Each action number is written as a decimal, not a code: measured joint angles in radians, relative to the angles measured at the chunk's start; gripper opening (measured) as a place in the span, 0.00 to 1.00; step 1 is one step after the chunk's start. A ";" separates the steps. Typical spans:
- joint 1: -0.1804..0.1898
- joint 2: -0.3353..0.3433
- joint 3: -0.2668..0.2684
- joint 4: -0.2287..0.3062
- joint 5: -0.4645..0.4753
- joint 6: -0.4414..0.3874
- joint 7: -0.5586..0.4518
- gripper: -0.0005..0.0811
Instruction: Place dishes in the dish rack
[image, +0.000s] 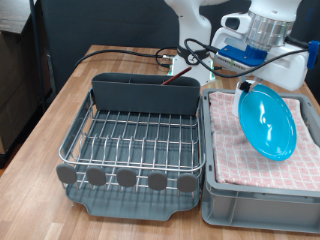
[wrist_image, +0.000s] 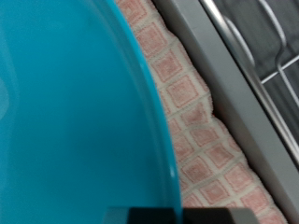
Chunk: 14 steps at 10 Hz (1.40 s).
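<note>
A round bright blue plate (image: 268, 122) hangs tilted on edge over the grey crate (image: 255, 200) lined with pink checked cloth, at the exterior view's right. My gripper (image: 246, 87) is shut on the plate's upper rim. In the wrist view the blue plate (wrist_image: 65, 112) fills most of the picture, with the pink cloth (wrist_image: 201, 121) beneath it and a corner of the dish rack (wrist_image: 266, 47) beyond the crate's rim. The dish rack (image: 75, 135), dark grey with a silver wire grid, stands left of the crate; nothing shows on its grid.
The rack's tall grey back compartment (image: 145, 93) rises at its far side. A small red item sticks up from it, and black cables lie on the wooden table (image: 50, 110) behind it. The robot's white base (image: 265, 60) stands behind the dish rack's right end.
</note>
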 joint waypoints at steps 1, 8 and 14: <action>0.000 -0.008 0.003 0.013 -0.011 -0.029 -0.018 0.03; -0.018 -0.043 -0.014 0.058 -0.181 -0.274 -0.053 0.03; -0.082 -0.106 -0.131 0.043 -0.420 -0.126 -0.493 0.03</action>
